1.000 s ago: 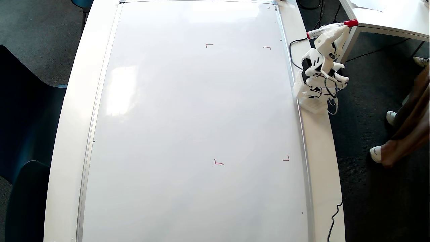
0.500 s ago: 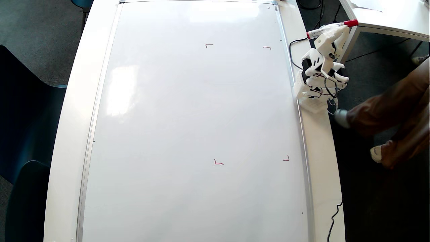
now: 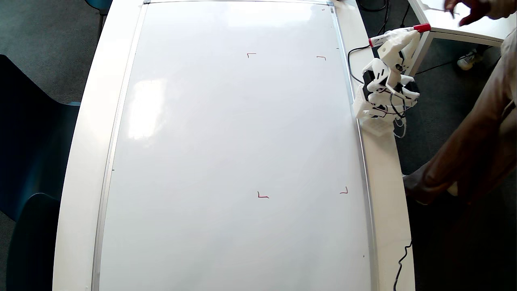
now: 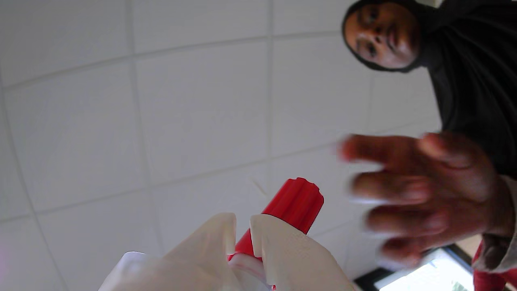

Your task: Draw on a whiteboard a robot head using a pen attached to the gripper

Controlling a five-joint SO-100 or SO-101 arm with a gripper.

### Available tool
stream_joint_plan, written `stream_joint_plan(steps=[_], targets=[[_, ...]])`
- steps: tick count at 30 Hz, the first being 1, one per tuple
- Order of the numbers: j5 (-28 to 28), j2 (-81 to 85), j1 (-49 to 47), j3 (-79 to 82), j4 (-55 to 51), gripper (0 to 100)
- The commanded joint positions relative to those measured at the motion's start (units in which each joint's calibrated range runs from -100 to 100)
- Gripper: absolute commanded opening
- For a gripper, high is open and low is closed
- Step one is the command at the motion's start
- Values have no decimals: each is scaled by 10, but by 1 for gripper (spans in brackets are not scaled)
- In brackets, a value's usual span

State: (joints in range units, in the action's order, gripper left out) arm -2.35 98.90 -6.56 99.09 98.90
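Folded up at the right edge of the white surface (image 3: 87,121) in the overhead view, the white 3D-printed plastic gripper (image 3: 398,35) is clamped on the slim white marker pen with a red cap end (image 3: 399,34); the wrist view shows its two pale fingers (image 4: 282,242) almost closed, with only a thin slit between them, and the red cap (image 4: 295,204) sticking out beyond them toward a white tiled ceiling (image 4: 161,101); the pen lies roughly level, well off the board, its red cap pointing right toward the corner of a second white table (image 3: 464,24); the small white arm (image 3: 385,87), with black motor and black cables, sits bunched over its base just beside the board's right frame; the very large glossy white rectangular whiteboard with a thin silver frame (image 3: 226,153) fills most of the surface and carries only four small red corner marks (image 3: 262,196); no line drawing shows inside them; a person in dark clothing (image 3: 480,137) stands to the right of the surface, close to the arm; in the wrist view their open, blurred hand (image 4: 424,194) hangs near the pen's cap, fingers spread; dark chairs (image 3: 28,161) stand at the left; a black cable (image 3: 402,262) trails off the surface's lower right edge.
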Motion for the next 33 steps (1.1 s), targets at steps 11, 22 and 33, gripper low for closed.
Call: stream_joint_plan(steps=[11, 22, 33], targets=[[-4, -1, -5, 3, 8, 1], [-4, -1, -5, 3, 8, 1], [-5, -2, -1, -2, 8, 1]])
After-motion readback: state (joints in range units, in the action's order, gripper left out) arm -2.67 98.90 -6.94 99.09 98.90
